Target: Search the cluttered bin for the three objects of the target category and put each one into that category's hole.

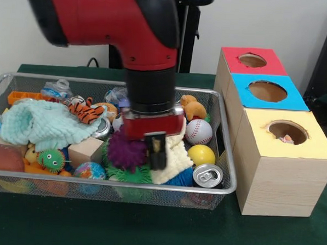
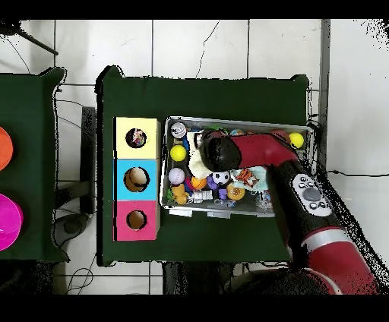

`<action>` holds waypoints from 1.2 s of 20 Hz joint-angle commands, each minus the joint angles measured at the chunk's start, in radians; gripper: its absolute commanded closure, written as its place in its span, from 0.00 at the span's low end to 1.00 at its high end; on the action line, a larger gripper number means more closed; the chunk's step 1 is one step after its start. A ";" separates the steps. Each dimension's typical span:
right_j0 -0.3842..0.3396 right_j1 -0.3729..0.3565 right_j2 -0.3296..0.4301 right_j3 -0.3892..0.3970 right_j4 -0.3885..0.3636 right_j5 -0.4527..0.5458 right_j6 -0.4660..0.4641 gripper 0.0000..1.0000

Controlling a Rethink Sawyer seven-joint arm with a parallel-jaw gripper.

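The wire mesh bin (image 1: 94,181) stands on the green table, full of clutter; it also shows in the overhead view (image 2: 243,121). My gripper (image 1: 153,148) is down inside the bin, right of the middle, over a cream cloth (image 1: 177,156) and next to a purple spiky ball (image 1: 126,151). In the overhead view the gripper (image 2: 216,152) is a little left of the bin's middle. No patchwork bundle shows clearly in the bin. The yellow-topped box's hole (image 1: 287,130) is to the right of the bin, and a bit of patchwork fabric shows inside it (image 2: 137,137).
The blue-topped hole (image 1: 267,90) and the red-topped hole (image 1: 252,60) lie behind the yellow one. The bin holds a mint cloth (image 1: 42,124), a tiger toy (image 1: 87,112), a wooden block (image 1: 86,150), a baseball (image 1: 198,131), a yellow ball (image 1: 201,154) and a can (image 1: 208,175).
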 commanded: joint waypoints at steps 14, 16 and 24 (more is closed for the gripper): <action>0.255 -0.261 -0.216 0.363 0.430 0.163 0.453 1.00; 0.209 -0.276 -0.212 0.366 0.403 0.181 0.365 1.00; 0.030 -0.244 -0.162 0.220 0.226 0.286 0.019 1.00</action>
